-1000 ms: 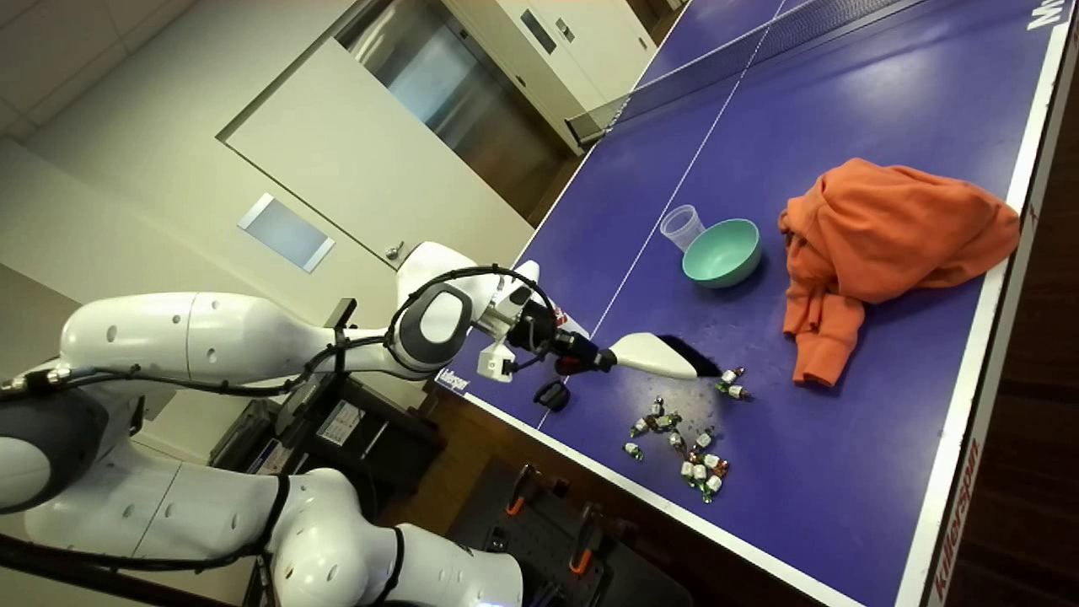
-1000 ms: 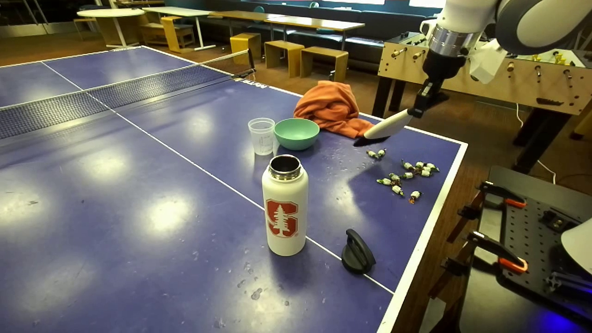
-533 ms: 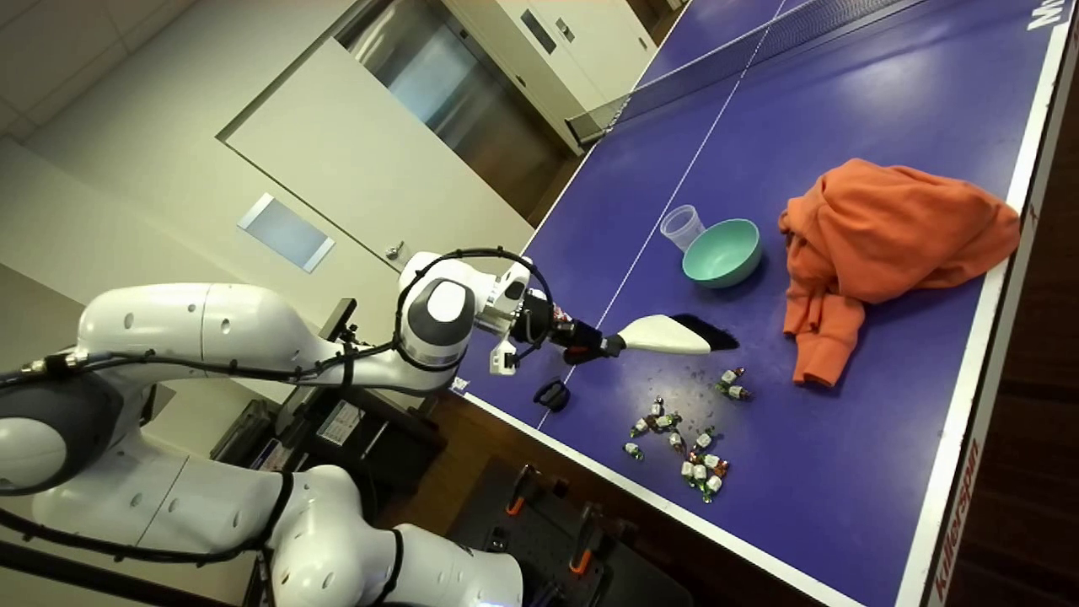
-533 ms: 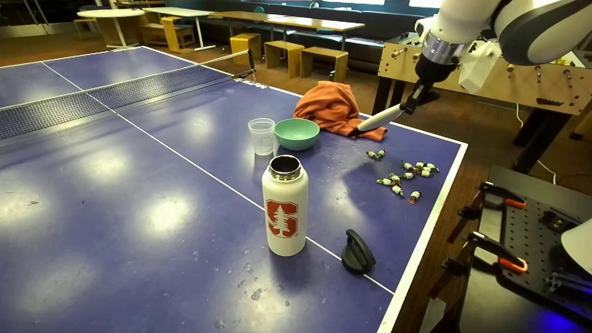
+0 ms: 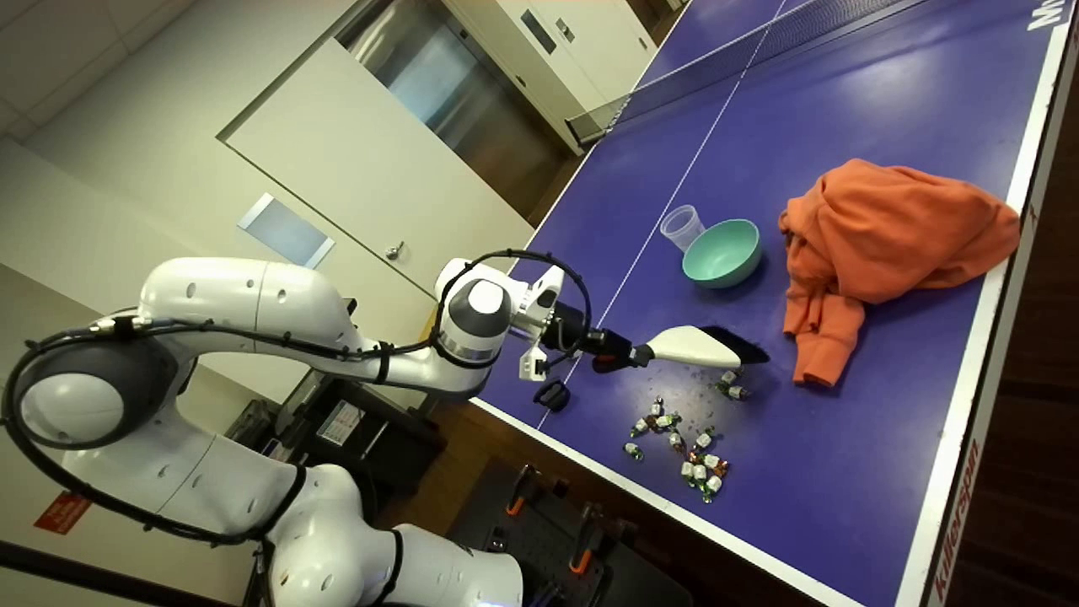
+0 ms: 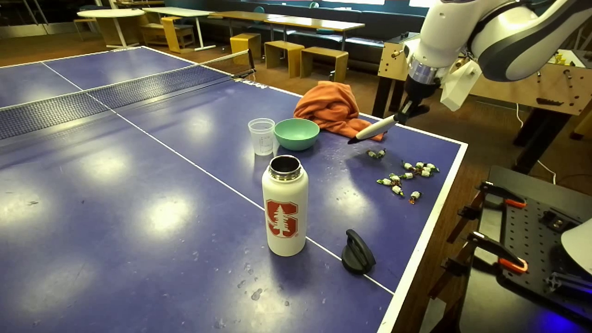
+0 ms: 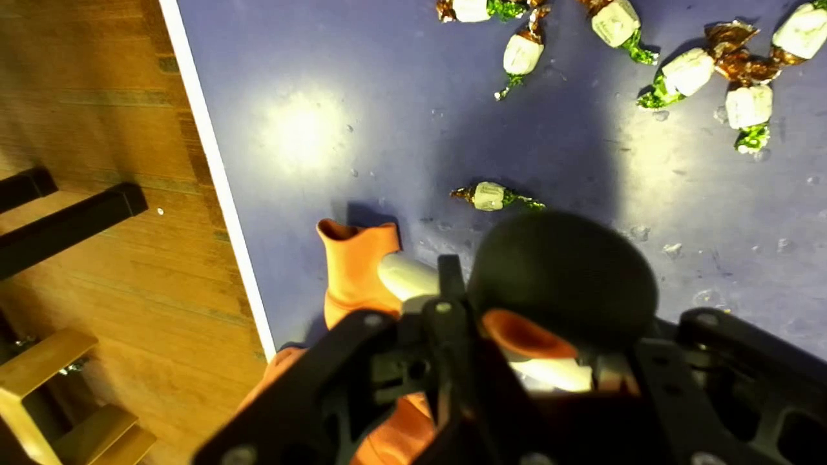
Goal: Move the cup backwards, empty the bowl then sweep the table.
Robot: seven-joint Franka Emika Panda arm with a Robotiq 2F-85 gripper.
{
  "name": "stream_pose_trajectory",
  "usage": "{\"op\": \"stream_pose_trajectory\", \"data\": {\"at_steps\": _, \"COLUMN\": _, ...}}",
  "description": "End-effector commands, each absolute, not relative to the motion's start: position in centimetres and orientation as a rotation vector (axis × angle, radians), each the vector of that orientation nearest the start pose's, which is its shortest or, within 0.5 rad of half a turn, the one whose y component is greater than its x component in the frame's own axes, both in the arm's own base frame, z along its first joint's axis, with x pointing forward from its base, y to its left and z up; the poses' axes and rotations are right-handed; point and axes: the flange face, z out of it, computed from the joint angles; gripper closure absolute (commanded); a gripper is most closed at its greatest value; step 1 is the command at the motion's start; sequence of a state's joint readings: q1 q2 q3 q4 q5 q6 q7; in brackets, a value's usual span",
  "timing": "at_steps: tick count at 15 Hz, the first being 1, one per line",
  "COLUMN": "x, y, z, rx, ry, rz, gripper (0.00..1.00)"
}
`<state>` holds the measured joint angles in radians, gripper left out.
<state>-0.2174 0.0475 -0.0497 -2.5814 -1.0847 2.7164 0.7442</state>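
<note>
One net (image 6: 125,92) crosses the bench (image 6: 199,259) beyond the bowl (image 6: 297,135) and to its left, as seen in an exterior view. The pale, see-through cup (image 6: 262,138) stands upright just left of the bowl, so close that I cannot tell whether the two touch. Nearer the camera than the bowl, slightly to its left, an open-mouthed white bottle (image 6: 286,187) stands upright with a red emblem (image 6: 282,218) on its side. The teal bowl itself sits mouth up. An orange cloth (image 6: 326,108) is heaped just beyond the bowl and to its right, apart from it. Well to the near right of the bowl, a black lid (image 6: 358,254) rests on the white line (image 6: 185,158). Between the bowl and the gripper (image 6: 401,116) slants a white brush (image 6: 377,128), its dark bristles (image 5: 738,341) lowermost; the gripper is closed around the brush's narrow end, and I cannot tell whether the bristles touch the bench. Wrapped sweets (image 6: 409,175) lie scattered right of the bowl and nearer the camera. Farthest right of the bowl, past the bench's edge, are a foosball table (image 6: 508,88) and, nearer, a dark perforated plate (image 6: 527,236) with orange-tipped clamps (image 6: 493,247).
</note>
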Motion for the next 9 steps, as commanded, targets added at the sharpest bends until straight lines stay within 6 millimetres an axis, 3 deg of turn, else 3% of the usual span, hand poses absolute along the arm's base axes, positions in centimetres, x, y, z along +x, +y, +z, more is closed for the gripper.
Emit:
{"op": "stream_pose_trajectory", "data": {"at_steps": 1, "x": 44.5, "y": -8.9, "z": 22.5, "rx": -3.55, "ry": 0.048, "rz": -0.365, "gripper": 0.87}}
{"op": "stream_pose_trajectory", "data": {"at_steps": 5, "x": 44.3, "y": -8.5, "z": 20.7, "rx": -3.536, "ry": 0.031, "rz": -0.297, "gripper": 0.87}}
{"op": "stream_pose_trajectory", "data": {"at_steps": 9, "x": 42.9, "y": -7.8, "z": 19.5, "rx": -3.51, "ry": 0.017, "rz": -0.191, "gripper": 0.87}}
